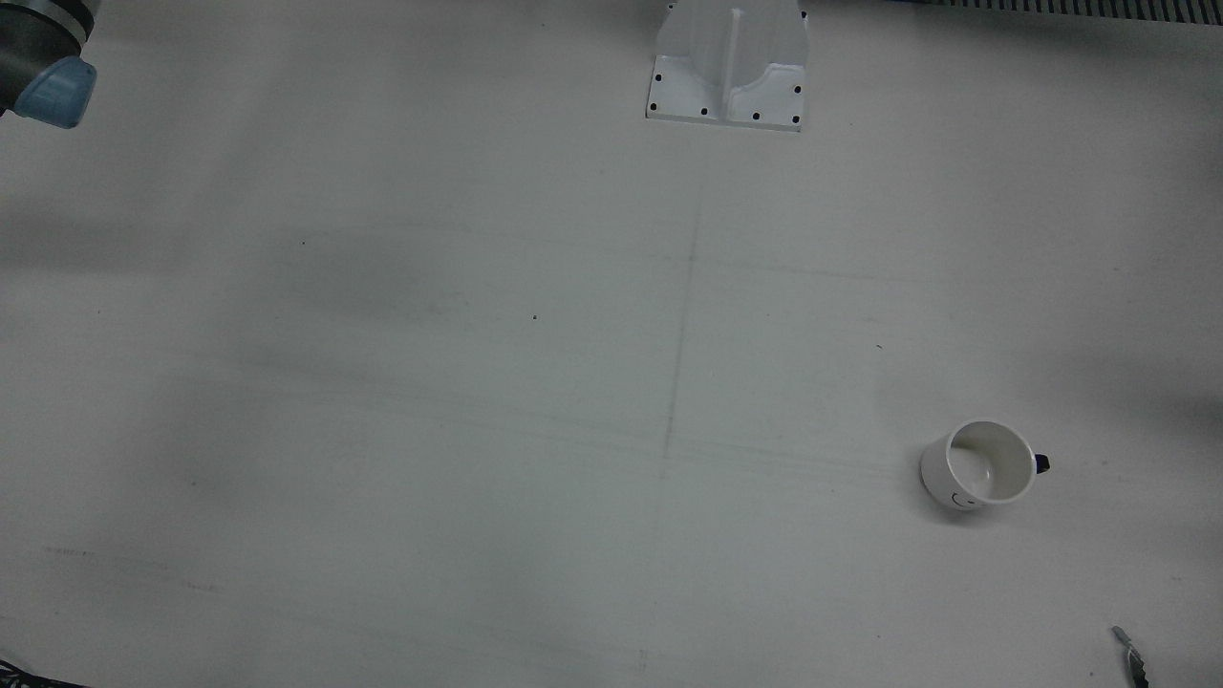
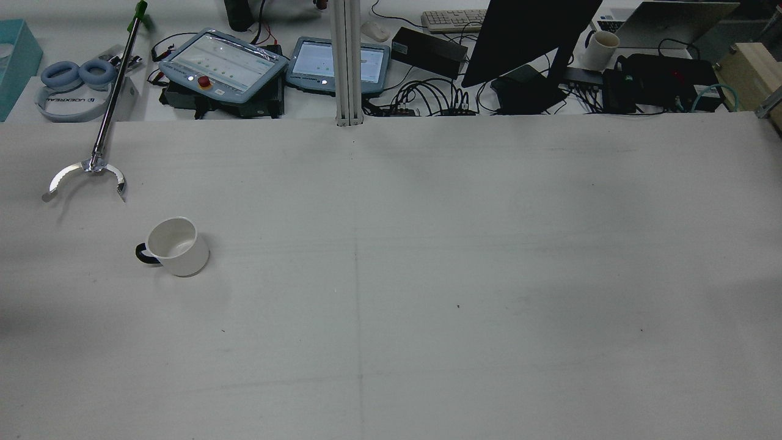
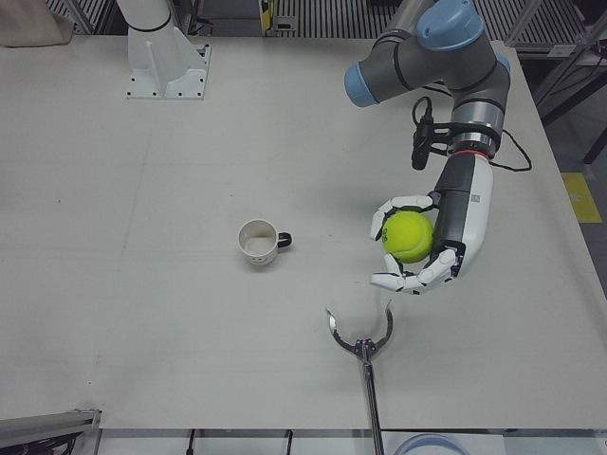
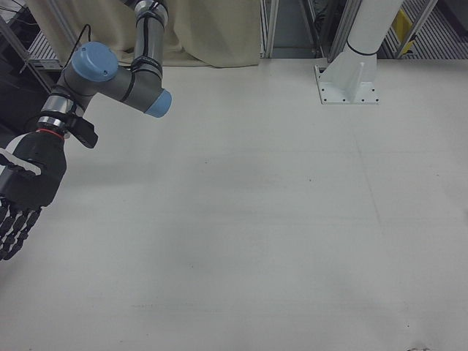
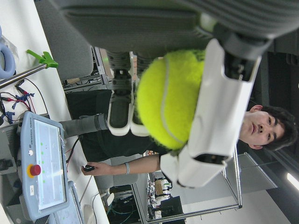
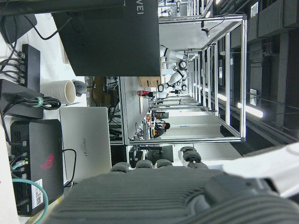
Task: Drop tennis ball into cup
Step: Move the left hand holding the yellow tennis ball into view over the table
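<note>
The yellow-green tennis ball [image 3: 409, 235] is held in my left hand [image 3: 430, 243], whose white fingers curl around it; it fills the left hand view [image 5: 170, 97]. The hand hangs above the table, to the right of the white cup [image 3: 258, 242] in the left-front view. The cup stands upright with a black handle and is empty; it also shows in the front view [image 1: 978, 464] and the rear view [image 2: 174, 245]. My right hand [image 4: 22, 196] hangs open and empty at the far left of the right-front view, fingers pointing toward the table's front edge.
A metal grabber tool [image 3: 362, 346] lies near the table's front edge, just beyond the cup in the rear view [image 2: 91, 165]. An arm pedestal [image 1: 728, 65] stands at the back. Teach pendants [image 2: 223, 64], a monitor and cables lie past the table's front edge.
</note>
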{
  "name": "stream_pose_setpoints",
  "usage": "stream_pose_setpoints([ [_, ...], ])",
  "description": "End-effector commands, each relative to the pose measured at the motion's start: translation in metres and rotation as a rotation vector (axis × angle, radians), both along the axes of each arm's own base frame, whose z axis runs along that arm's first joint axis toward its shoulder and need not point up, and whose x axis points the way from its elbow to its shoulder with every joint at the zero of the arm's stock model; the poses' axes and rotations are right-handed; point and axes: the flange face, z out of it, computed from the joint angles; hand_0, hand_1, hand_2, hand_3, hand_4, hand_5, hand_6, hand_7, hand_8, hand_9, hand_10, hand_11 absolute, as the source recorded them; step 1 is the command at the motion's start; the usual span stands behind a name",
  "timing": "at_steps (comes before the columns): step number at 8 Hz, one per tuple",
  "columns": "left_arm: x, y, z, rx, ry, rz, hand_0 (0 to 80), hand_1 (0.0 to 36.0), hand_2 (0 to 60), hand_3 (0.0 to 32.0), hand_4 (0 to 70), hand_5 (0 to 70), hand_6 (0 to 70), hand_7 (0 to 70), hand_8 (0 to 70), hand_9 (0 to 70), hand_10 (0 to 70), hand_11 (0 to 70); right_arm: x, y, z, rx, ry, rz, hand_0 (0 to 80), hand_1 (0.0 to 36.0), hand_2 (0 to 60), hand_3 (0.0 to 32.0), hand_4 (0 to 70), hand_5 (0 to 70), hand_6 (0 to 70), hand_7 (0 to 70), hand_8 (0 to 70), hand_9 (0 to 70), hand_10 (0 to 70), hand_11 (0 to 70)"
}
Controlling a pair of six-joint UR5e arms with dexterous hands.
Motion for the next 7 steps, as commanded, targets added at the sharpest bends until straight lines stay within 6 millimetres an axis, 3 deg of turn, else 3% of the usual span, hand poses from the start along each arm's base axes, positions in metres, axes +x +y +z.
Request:
stream_pose_setpoints([
  [1,0.027,0.016,-0.021,0.016,0.002,0.054,73.8,35.8,60.0,0.0,37.7,25.7,70.0,70.0,54.5,70.0,30.7,46.2,-0.001,0.0,0.002,-0.004,0.0,-0.001,0.0,0.0,0.0,0.0,0.0,0.0,0.0,0.0,0.0,0.0,0.0,0.0],
  [2,0.043,0.02,-0.031,0.022,0.006,0.082,63.9,35.9,60.0,0.0,35.3,22.4,70.0,70.0,53.3,70.0,27.9,42.5,-0.002,0.0,0.003,-0.006,0.001,-0.003,0.0,0.0,0.0,0.0,0.0,0.0,0.0,0.0,0.0,0.0,0.0,0.0],
  [3,0.08,0.027,-0.04,0.031,0.01,0.15,61.6,35.8,60.0,0.0,34.8,20.3,62.4,70.0,50.8,70.0,26.7,40.8,-0.002,0.0,0.003,-0.007,0.001,-0.003,0.0,0.0,0.0,0.0,0.0,0.0,0.0,0.0,0.0,0.0,0.0,0.0],
  [4,0.103,0.035,-0.053,0.043,0.017,0.186,61.9,35.8,60.0,0.0,35.1,21.9,70.0,70.0,51.9,70.0,26.4,40.6,-0.002,0.0,0.003,-0.007,0.001,-0.003,0.0,0.0,0.0,0.0,0.0,0.0,0.0,0.0,0.0,0.0,0.0,0.0],
  [5,0.124,0.039,-0.054,0.044,0.015,0.22,61.5,35.9,60.0,0.0,35.2,19.4,61.1,70.0,50.1,70.0,26.3,40.3,-0.002,0.001,0.004,-0.009,0.001,-0.003,0.0,0.0,0.0,0.0,0.0,0.0,0.0,0.0,0.0,0.0,0.0,0.0],
  [6,0.155,0.046,-0.052,0.037,0.016,0.237,60.0,34.9,60.0,0.0,34.5,22.1,70.0,70.0,51.9,70.0,26.2,40.1,-0.002,0.001,0.004,-0.009,0.001,-0.003,0.0,0.0,0.0,0.0,0.0,0.0,0.0,0.0,0.0,0.0,0.0,0.0],
  [7,0.19,0.057,-0.051,0.032,0.023,0.269,58.1,34.3,60.0,0.0,34.7,19.3,60.5,70.0,49.4,70.0,25.7,39.4,-0.002,0.0,0.004,-0.009,0.001,-0.005,0.0,0.0,0.0,0.0,0.0,0.0,0.0,0.0,0.0,0.0,0.0,0.0],
])
